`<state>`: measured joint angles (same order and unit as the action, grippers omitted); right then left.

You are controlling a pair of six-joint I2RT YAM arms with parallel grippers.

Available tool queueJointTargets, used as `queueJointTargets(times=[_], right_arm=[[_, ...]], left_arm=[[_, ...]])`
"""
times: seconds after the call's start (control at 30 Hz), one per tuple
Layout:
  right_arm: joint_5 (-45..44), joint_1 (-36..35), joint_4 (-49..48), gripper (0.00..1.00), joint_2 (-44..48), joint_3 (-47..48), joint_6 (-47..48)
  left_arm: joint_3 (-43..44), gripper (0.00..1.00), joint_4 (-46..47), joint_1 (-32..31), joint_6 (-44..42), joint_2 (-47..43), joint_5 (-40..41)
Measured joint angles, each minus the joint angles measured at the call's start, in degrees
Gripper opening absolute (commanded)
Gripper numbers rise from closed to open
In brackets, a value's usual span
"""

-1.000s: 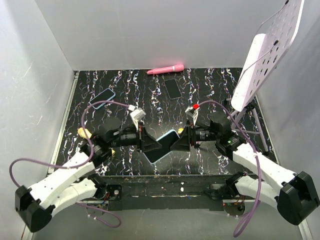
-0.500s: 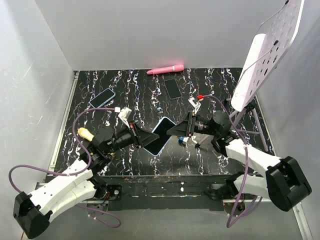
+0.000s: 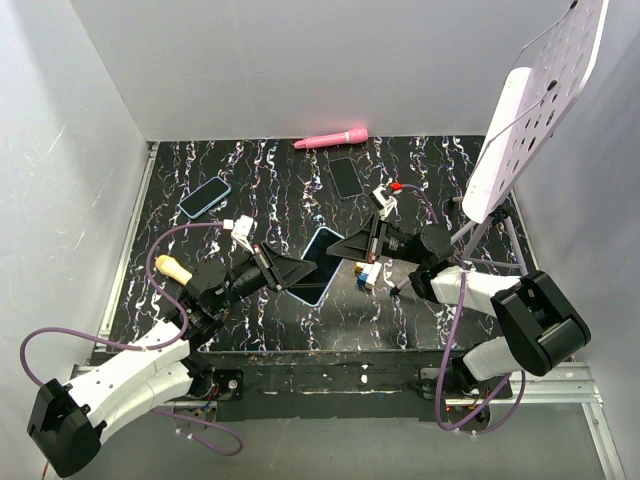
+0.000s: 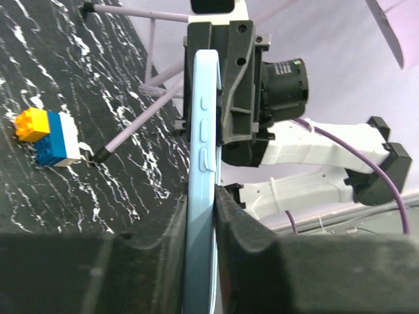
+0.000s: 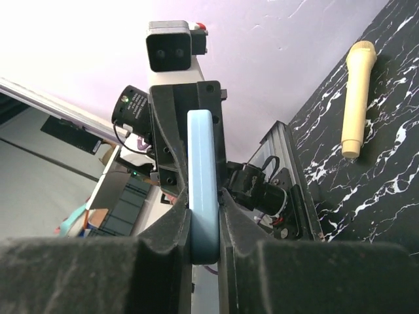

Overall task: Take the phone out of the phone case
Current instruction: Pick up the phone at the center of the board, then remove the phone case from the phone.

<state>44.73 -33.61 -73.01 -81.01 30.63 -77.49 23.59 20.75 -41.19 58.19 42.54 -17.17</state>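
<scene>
The left pincer (image 3: 293,272) is clamped narrow on the lower end of the phone case (image 3: 303,296), its dark fingers (image 4: 239,226) pressed flat against both faces. The right pincer (image 3: 346,245) grips the opposite end of the same case, its fingers (image 5: 175,226) also tight on either side, so the two pincers face each other with the case between them. The case is light blue, and the phone (image 3: 318,258) sits inside it: in the top view the dark screen shows framed by the blue rim. In the wrist views only the blue edge with its side buttons shows. The case is held tilted above the middle of the black marbled table (image 3: 250,180), not lying on it. Just beside the right pincer, a small stack of toy bricks (image 3: 365,275) in yellow, blue and white stands on the table. Near the left arm lies a beige handle (image 3: 172,267). Farther back on the left lies a second phone in a blue case (image 3: 204,197), and well apart from it a bare dark phone (image 3: 346,177) lies flat. A pink stick (image 3: 330,138) rests along the back wall. A white perforated board (image 3: 545,95) leans on a stand at the right.
</scene>
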Motion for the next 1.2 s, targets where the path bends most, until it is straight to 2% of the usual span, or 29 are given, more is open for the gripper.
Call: queueJointTargets(times=[0.07, 0.13, 0.27, 0.43, 0.5, 0.6, 0.73, 0.8, 0.9, 0.93, 1.07, 1.2], right_arm=[[-0.7, -0.3, -0.6, 0.01, -0.7, 0.1, -0.7], [-1.1, -1.2, 1.8, 0.01, -1.1, 0.2, -0.4], [-0.6, -1.9, 10.7, 0.01, -1.4, 1.8, 0.7], [-1.7, -1.0, 19.6, 0.01, -0.9, 2.9, 5.0], [-2.2, -0.6, 22.9, 0.01, -0.2, 2.9, 6.8], [-2.3, -0.1, 25.0, 0.01, 0.8, 2.9, 8.3], [-2.6, 0.3, 25.2, 0.01, 2.8, 2.9, 9.3], [-3.0, 0.5, 25.4, 0.01, 4.7, 2.9, 10.1], [-4.0, 0.6, 26.8, 0.01, 7.8, 2.5, 11.1], [-4.4, 0.7, 27.5, 0.01, 9.1, 2.2, 11.6], [-5.6, 1.4, 31.1, 0.01, 13.9, 1.2, 13.1], [-5.7, 3.1, 32.0, 0.01, 17.6, -0.6, 13.2]], left_arm=[[0.6, 0.63, -1.8, 0.0, -0.1, 0.0, 1.3], [2.9, 0.75, -6.5, -0.3, -1.2, -0.2, 1.8], [6.2, 0.82, -18.9, -0.6, -4.1, -5.2, 4.5], [9.6, 0.88, -39.9, -0.6, -7.5, -17.0, 13.2], [11.9, 0.98, -45.9, -0.6, -9.2, -19.9, 15.6], [14.1, 0.98, -50.5, -0.5, -12.5, -20.1, 15.6], [18.9, 0.98, -56.4, -0.5, -18.7, -14.6, 14.2], [20.9, 0.91, -57.6, -0.5, -21.4, -11.4, 12.8], [21.9, 0.74, -57.4, -0.5, -23.6, -7.5, 9.5], [21.8, 0.72, -57.1, -0.5, -23.7, -6.6, 8.2], [18.6, 0.70, -50.2, -0.5, -22.4, -6.2, 2.9], [13.1, 0.55, -39.6, -0.5, -18.0, -7.2, -3.3]])
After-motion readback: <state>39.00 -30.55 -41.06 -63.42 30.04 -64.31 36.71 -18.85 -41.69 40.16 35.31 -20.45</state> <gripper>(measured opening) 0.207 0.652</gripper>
